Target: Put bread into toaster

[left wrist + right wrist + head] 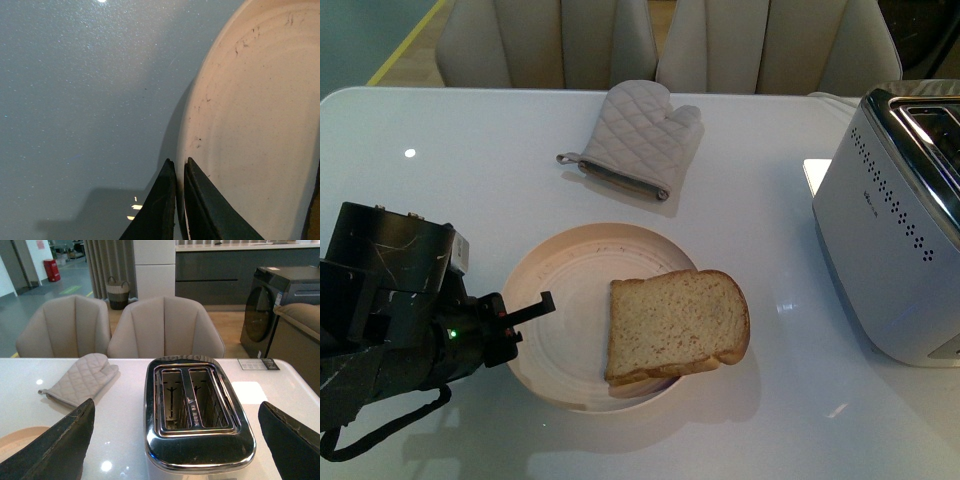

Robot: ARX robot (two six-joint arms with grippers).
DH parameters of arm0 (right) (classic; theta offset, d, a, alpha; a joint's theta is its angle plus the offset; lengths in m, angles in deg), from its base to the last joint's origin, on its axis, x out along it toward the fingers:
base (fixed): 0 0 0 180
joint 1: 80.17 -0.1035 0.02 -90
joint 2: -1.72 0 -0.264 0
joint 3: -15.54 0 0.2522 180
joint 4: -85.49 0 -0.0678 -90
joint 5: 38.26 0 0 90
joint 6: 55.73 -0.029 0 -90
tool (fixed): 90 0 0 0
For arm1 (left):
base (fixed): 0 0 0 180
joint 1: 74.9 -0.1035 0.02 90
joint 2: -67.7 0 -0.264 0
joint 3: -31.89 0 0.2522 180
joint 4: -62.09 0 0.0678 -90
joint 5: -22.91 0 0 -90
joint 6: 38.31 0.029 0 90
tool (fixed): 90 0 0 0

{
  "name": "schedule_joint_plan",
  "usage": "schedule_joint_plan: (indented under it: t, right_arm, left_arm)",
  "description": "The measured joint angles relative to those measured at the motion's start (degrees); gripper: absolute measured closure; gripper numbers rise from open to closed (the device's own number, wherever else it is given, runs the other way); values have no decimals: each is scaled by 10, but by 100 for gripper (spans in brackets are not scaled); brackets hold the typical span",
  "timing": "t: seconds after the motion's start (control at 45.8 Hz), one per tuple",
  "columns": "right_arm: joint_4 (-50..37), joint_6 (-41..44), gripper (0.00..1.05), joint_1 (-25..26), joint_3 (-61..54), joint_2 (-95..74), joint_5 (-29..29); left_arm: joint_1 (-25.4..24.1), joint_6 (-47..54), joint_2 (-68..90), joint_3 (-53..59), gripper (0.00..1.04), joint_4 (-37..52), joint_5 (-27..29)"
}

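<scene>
the bread (677, 325), lying on the plate (560, 310), looks light, soft and crushable, best pinched gently across its crust; left gripper (179, 161) closed at the rim, right gripper (176, 405) spread wide facing the toaster (197, 410).

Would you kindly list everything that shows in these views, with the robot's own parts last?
bread: one slice, tan, lying on the plate's right part, overhanging its rim
plate: one, cream, table's near middle
toaster: one, silver-white, table's right side, both slots empty
oven mitt: one, grey quilted, far middle of table
table: one, glossy white
chairs: two, beige, behind the table
left gripper: black, fingers nearly together astride the plate's left rim
right gripper: black, open, facing the toaster
</scene>
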Motion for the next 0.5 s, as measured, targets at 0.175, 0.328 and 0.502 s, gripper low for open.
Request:
schedule_joint_plan:
  t: [0.175, 0.328, 0.502]
  right_arm:
    - [0, 0, 9, 0, 0, 0, 0]
    - [0, 0, 9, 0, 0, 0, 0]
    - [0, 0, 9, 0, 0, 0, 0]
  left_arm:
    - [3, -3, -4, 3, 79, 3, 5]
    - [-15, -4, -64, 35, 56, 36, 8]
    - [-46, -8, -192, 82, 33, 58, 7]
